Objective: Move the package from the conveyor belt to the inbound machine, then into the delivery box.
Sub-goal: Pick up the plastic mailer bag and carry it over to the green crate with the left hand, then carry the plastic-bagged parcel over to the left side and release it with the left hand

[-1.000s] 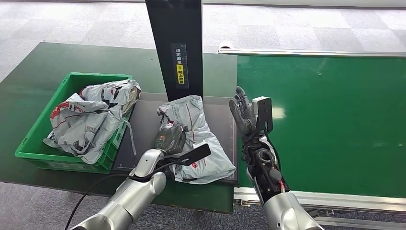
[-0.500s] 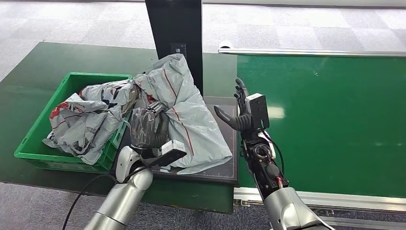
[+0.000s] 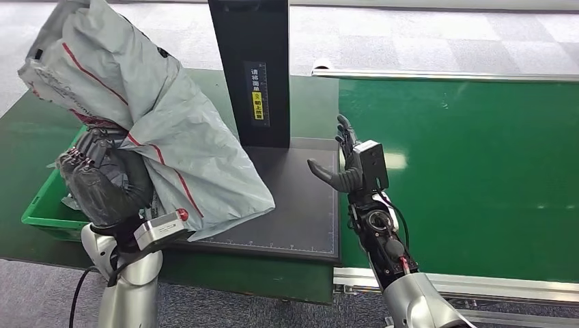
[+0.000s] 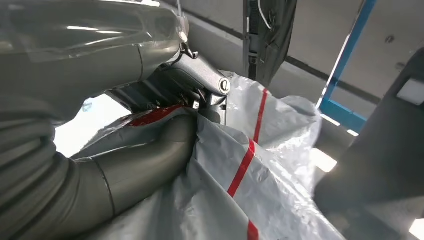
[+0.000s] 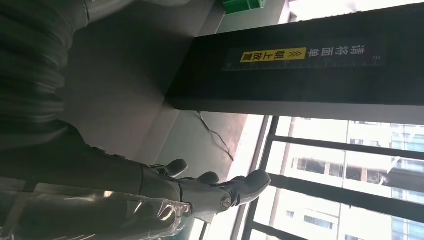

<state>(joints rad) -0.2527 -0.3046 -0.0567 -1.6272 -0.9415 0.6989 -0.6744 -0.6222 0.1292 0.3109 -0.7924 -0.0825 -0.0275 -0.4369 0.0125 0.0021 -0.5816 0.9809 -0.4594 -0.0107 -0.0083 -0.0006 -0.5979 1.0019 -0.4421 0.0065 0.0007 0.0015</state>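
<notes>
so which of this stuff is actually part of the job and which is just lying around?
Part of the job:
- grey package, held up by the left hand
- green box
- black machine pad with its post
- conveyor belt

Just there:
- right hand, holding nothing
- grey carpet floor

We see two silver arms, smooth and rounded. The left hand is dark grey with a ribbed cover, and a pale box sits at its wrist. The right hand has dark fingers, a grey camera box, and an open forearm (black parts, thin wires, possibly red ones). A black cable hangs from the left arm.
</notes>
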